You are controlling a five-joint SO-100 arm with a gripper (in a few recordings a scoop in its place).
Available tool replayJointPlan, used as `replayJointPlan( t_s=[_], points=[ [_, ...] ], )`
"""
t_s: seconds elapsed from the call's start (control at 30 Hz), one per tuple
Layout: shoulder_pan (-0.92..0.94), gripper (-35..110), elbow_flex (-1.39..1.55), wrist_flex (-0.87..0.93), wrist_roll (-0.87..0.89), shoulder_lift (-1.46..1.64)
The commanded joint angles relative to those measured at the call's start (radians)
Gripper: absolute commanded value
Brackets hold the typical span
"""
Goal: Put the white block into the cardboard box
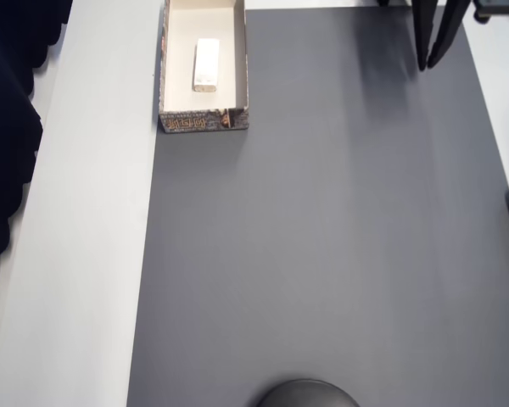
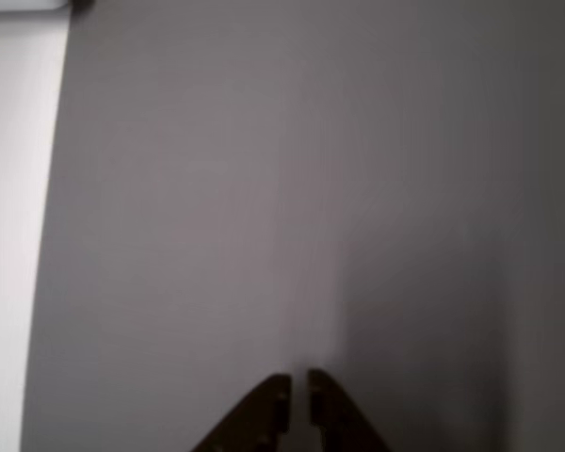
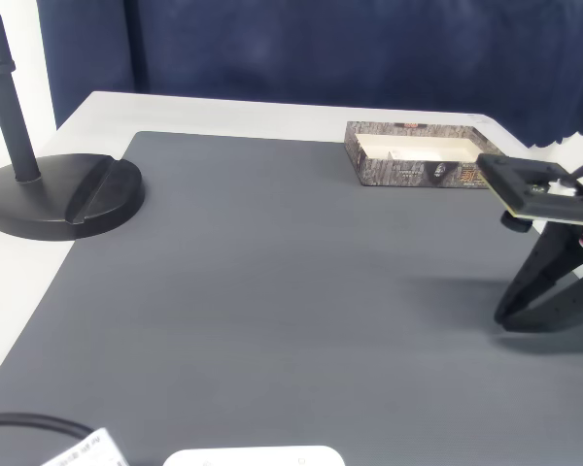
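Overhead view shows the white block (image 1: 206,64) lying flat inside the cardboard box (image 1: 237,64), well apart from the end effector (image 1: 434,61), which points down at the grey mat (image 1: 322,254) on the tabletop (image 1: 76,212). Wrist view, though blurred, shows the end effector (image 2: 299,379) with its two tips drawn almost together, apparently gripping nothing, over bare mat. A black round stand base (image 3: 63,194) sits across the mat from it.

white block (image 1: 206,64) lying inside cardboard box (image 1: 204,121); pincer (image 1: 436,58) well apart
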Motion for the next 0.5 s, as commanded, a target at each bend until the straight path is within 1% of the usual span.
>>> replayJointPlan(
  t_s=[0.0,0.17,0.47],
  points=[
    [0.020,-2,0.009,-0.028,0.011,0.041],
    [0.002,-2,0.058,-0.091,0.006,0.055],
    [0.008,-2,0.084,-0.087,0.009,0.086]
  ],
)
